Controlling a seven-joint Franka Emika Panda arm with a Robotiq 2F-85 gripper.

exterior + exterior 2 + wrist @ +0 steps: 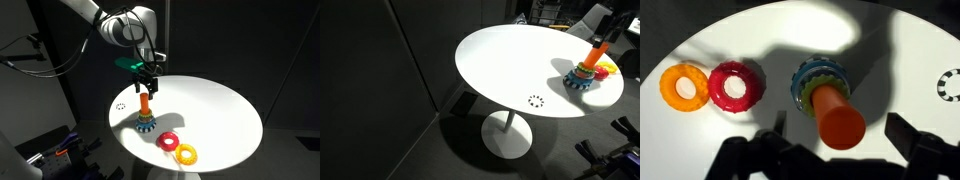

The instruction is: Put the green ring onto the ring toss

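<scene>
The ring toss is an orange peg on a blue scalloped base. The green ring lies around the foot of the peg, on the base. My gripper is open and empty, directly above the peg top, with one finger on each side. In an exterior view the gripper hangs just over the peg and base. The ring toss also shows in an exterior view, near the table's right edge.
A red ring and an orange-yellow ring lie flat on the white round table, beside the ring toss. They also show in an exterior view. A dotted circle mark is on the table.
</scene>
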